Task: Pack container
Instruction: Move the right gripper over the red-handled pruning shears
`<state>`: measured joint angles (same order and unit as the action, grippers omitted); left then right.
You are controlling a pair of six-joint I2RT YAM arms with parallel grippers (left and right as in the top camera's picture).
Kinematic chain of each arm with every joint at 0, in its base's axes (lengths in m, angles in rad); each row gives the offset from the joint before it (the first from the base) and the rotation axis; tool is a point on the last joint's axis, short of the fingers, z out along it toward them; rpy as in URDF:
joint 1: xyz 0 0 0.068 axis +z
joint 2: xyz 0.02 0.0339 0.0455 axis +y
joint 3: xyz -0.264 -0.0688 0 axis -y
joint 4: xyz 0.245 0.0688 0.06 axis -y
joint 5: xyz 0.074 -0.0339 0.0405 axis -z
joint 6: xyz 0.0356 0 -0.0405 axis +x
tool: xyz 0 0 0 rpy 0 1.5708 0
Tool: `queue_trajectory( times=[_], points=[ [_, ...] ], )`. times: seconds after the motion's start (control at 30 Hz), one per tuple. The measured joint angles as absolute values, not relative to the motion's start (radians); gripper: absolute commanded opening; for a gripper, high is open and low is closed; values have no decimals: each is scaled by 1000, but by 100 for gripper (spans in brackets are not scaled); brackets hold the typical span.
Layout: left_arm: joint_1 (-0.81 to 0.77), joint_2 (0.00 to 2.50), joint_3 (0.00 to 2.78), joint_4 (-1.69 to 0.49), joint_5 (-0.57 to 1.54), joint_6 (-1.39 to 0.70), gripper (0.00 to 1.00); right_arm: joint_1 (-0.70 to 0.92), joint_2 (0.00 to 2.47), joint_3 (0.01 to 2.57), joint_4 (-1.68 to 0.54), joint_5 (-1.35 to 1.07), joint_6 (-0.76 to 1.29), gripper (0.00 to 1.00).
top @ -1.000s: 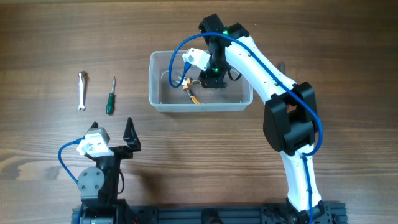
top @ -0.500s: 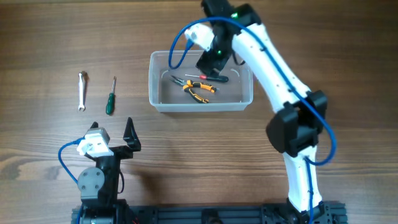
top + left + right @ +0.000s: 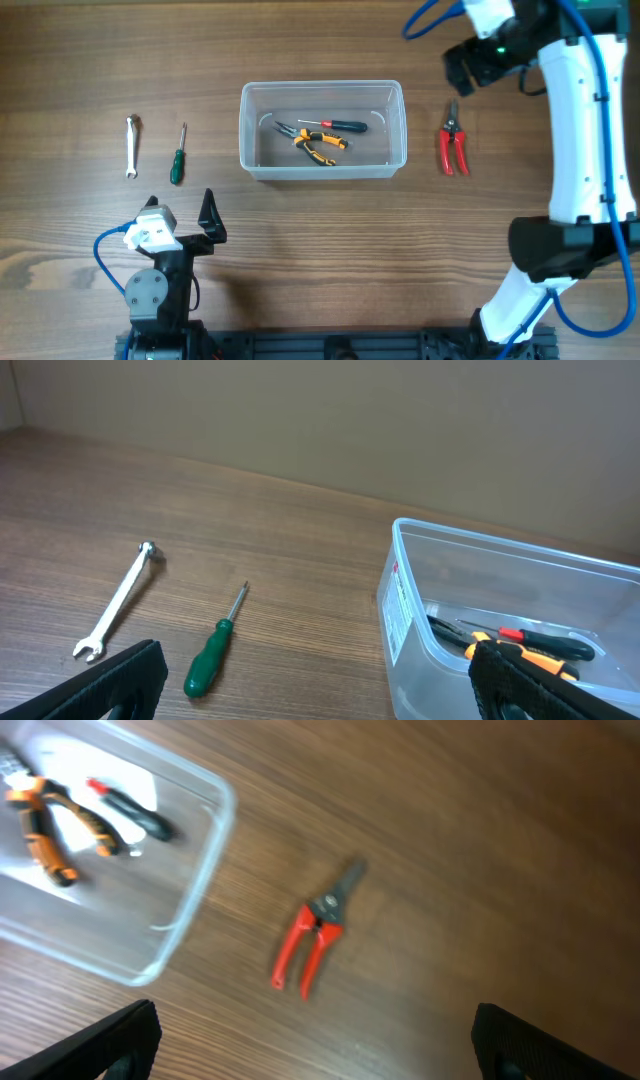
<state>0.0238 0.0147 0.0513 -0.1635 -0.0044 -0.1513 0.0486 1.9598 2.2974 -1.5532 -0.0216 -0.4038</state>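
Container (image 3: 322, 172) sat upper centre of the overhead frame, holding orange pliers (image 3: 318, 145) and a black-handled screwdriver (image 3: 340, 125). Red cutters (image 3: 452, 148) lay just right of it, not touching. Green screwdriver (image 3: 178, 160) and wrench (image 3: 131, 145) lay well left. Left gripper (image 3: 320, 700), lower left: jaws wide, empty. Right gripper (image 3: 318, 1045), upper right: jaws wide, empty.

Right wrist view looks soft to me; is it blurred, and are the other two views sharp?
Right wrist view: yes, blurred throughout; the red-handled cutters and the rim of the container have smeared edges. Left wrist view: sharp; the green screwdriver and the wrench look crisp. Overhead view: sharp except for the moving right gripper, and evenly lit, with only faint shadows.
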Motion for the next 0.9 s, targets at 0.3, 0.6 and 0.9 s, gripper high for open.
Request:
queue_trajectory(
  times=[0.3,0.6,0.9],
  points=[
    [24,15,51,-164,-4,-152,100,-95,1966,1935,-1326,-66,-359,100],
    [24,15,51,-164,-4,-152,100,-88,1967,1578,-1066,-109,-333,100],
    [24,15,51,-163,-4,-152,100,-90,1967,1485,-979,-112,-325,100]
  ],
)
